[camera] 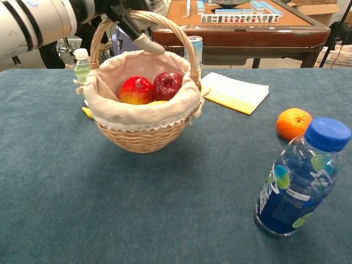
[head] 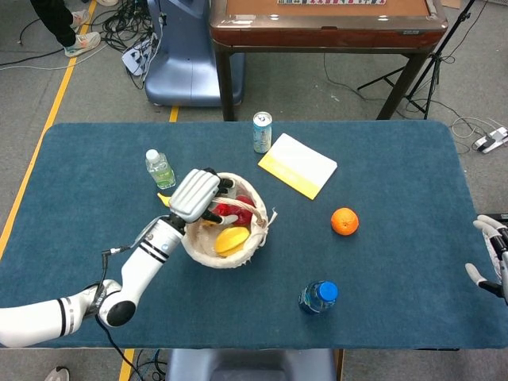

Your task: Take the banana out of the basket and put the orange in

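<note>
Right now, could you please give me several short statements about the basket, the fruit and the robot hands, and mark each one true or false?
1. The left robot hand grips the handle of the basket. True.
2. The orange lies inside the basket. False: it sits on the table, apart from the basket.
3. Two red fruits show above the basket's cloth lining. True.
4. The right robot hand holds the blue-capped bottle. False: it holds nothing, at the table's edge.
5. The can lies on its side. False: it stands upright.
</note>
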Robot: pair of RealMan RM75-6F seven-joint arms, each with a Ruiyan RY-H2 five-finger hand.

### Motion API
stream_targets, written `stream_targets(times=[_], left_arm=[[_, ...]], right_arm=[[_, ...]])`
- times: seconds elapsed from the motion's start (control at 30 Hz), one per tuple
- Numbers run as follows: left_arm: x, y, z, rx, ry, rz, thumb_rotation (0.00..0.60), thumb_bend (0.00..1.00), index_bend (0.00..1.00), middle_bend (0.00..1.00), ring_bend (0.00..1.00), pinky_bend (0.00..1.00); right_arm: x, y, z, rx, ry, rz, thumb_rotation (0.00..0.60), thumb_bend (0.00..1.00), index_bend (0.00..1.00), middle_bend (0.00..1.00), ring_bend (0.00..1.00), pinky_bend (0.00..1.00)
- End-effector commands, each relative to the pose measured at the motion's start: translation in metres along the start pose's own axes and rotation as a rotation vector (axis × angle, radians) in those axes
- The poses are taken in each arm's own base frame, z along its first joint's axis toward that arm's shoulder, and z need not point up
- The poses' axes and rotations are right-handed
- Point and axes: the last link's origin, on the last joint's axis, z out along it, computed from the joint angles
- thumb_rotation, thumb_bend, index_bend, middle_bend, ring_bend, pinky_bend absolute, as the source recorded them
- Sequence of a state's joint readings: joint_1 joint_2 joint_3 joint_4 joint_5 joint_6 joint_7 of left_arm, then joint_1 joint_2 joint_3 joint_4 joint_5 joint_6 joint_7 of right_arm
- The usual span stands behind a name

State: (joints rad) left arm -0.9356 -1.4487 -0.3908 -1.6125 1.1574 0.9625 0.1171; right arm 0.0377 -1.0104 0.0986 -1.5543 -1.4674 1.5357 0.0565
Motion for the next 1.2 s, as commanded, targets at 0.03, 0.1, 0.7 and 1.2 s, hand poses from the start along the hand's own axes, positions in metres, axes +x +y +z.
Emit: stream_targets(times=[0.03,0.1,0.7,1.2], left_arm=[[-0.004,0.014,0.012,-0.016,0.014,-0.022,0.6,0.13,0.83,0.9,0.73,0.43],[-0.01,0.022,0.019,-0.027,0.015,-0.022,0.6,0.13,0.83,0.9,0.73,0.44],[-0.063,0.058,0.06,0.017,-0.037,-0.024,0.6,0.13,0.82,0.89,0.71,0.44],[-0.066,0.045,0.051,0.086,-0.107,0.035,0.6,0.12,0.21,0.31,0.19,0.35]], right_arm=[[0.001,0.001,0.0,-0.002,0.001,-0.001,0.6,0.22,0.22,0.22,0.2,0.35],[0.001,0.003,0.0,-0.005,0.0,-0.002,0.6,0.22,0.22,0.22,0.2,0.35],[0.004,0.011,-0.004,-0.028,0.004,-0.01,0.6,0.22,0.22,0.22,0.2,0.35],[0.006,0.015,-0.005,-0.026,0.008,-0.014,0.6,0.22,0.22,0.22,0.2,0.35]])
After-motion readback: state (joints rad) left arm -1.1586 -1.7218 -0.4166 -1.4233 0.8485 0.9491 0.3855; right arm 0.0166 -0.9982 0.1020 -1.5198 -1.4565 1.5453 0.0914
